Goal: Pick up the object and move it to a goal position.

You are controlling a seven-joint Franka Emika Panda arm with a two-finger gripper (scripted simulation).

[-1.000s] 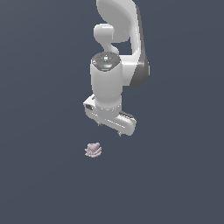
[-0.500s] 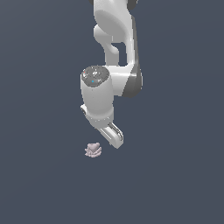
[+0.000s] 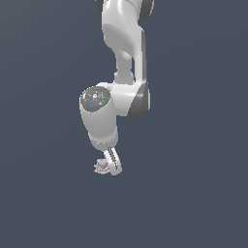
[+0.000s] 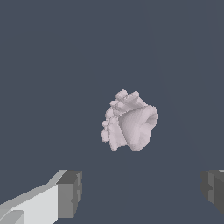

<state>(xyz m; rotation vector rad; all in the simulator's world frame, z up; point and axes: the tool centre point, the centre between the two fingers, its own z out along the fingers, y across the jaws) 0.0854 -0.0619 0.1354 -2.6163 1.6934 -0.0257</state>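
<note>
We log the arm (image 3: 123, 63) reaching down from the top of the exterior view, its wrist bent low over a plain dark grey floor (image 3: 193, 193).

The object (image 3: 101, 166) lies on that floor, a lumpy pale pinkish-grey thing. From the exterior view it sits just to the left of the one finger (image 3: 114, 163) we can see, so close that we cannot tell whether they touch.

The wrist view gives the better look. There the object (image 4: 129, 125) shows a bumpy, ridged edge on one side and a smooth cone-like hollow on the other (rather like a small shell). It lies beyond the fingertips, roughly in line with the gap between them.

The gripper (image 4: 140, 190) is spread wide: one dark pad (image 4: 70, 193) on its white finger at one side, the other pad (image 4: 213, 188) at the far edge of the wrist view, with bare floor between. Nothing is held. The object is narrower than the gap.

The second finger is hidden behind the first in the exterior view.
</note>
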